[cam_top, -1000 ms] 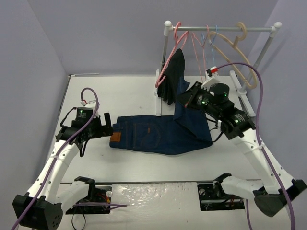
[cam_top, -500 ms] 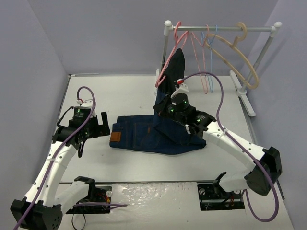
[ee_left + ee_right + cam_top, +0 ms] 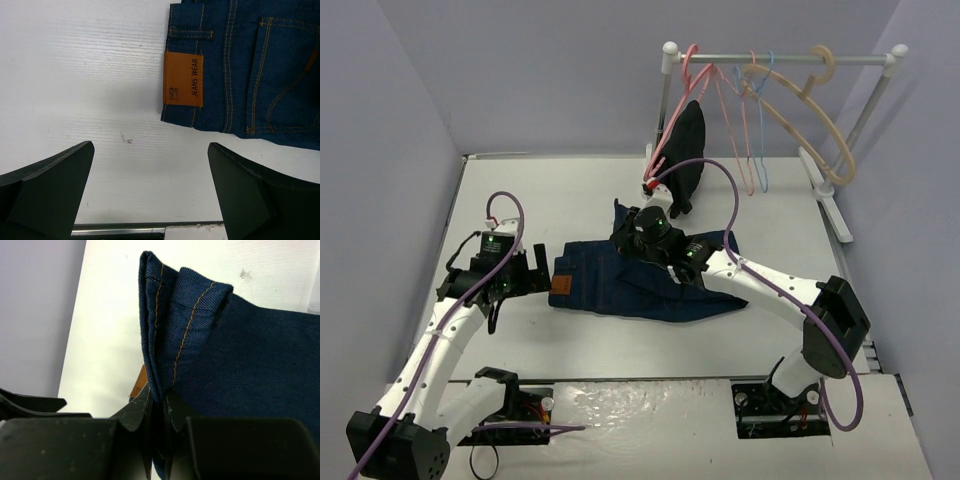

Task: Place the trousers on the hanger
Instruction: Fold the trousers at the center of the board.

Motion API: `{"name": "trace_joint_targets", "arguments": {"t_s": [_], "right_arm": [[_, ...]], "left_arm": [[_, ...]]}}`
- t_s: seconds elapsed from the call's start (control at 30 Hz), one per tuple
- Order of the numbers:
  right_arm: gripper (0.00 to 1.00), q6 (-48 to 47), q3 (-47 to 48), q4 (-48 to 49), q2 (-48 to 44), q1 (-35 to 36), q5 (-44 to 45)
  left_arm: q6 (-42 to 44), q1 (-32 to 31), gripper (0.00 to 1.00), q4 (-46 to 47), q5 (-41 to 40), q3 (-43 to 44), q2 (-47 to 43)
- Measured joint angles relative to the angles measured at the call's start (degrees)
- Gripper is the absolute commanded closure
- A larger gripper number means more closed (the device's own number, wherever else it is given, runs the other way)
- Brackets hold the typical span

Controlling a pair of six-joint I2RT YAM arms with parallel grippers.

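1. Between the fingers of the right gripper point(image 3: 159, 396) sits the hem end of the trousers point(image 3: 250, 365). The fingers are closed hard on it, and two stitched layers stand up just above the fingertips.
   - The bite looks narrow and close to the cloth's edge.
   - My guess is that a sharp pull could let one layer slide out, leaving only half the hem in the grip.
2. Just ahead of the left gripper point(image 3: 155, 192), whose fingers are spread wide and hold nothing, lies the waistband with its brown leather patch point(image 3: 183, 79).
   - Nothing pins this end down.
   - If the right arm lifts, the whole garment may drag across the table point(image 3: 570, 190) instead of rising cleanly.
3. Well beyond the right fingers, up on the rail point(image 3: 790, 58), hangs the light-blue hanger point(image 3: 764, 140).
   - It is crowded between the pink hangers point(image 3: 725, 110) and the beige hanger point(image 3: 815, 120), with a black garment point(image 3: 685, 135) nearer the fingers.
   - Heavy denim swung that way could snag a neighbour or knock the thin hanger off its hook.
4. Below the right fingers the trousers lie mostly flat.
   - They are dark navy denim with orange stitching and a back pocket.
   - The waist is toward the left fingers and the legs are doubled back.
   - The cloth looks thick and stiff, and likely weighty.
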Motion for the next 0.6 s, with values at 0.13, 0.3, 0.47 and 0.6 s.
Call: {"name": "trace_joint_targets", "arguments": {"t_s": [0.13, 0.3, 0.47, 0.6], "right_arm": [[1.00, 0.4, 1.6, 0.2, 0.7, 0.7, 1.1], [1.00, 0.9, 3.4, 0.8, 2.1, 0.9, 1.4], [0.98, 1.2, 5.1, 0.9, 5.3, 1.6, 1.4], [0.98, 1.5, 6.2, 0.9, 7.6, 2.6, 1.3]], "left_arm": [[0.0, 0.0, 0.03, 0.8, 0.0, -1.3, 0.0], [-0.4, 0.0, 0.03, 1.9, 0.0, -1.9, -0.5], [-0.8, 0.0, 0.03, 2.4, -0.6, -2.0, -1.5], [-1.2, 0.0, 0.03, 2.5, -1.2, -2.0, -2.2]]}}
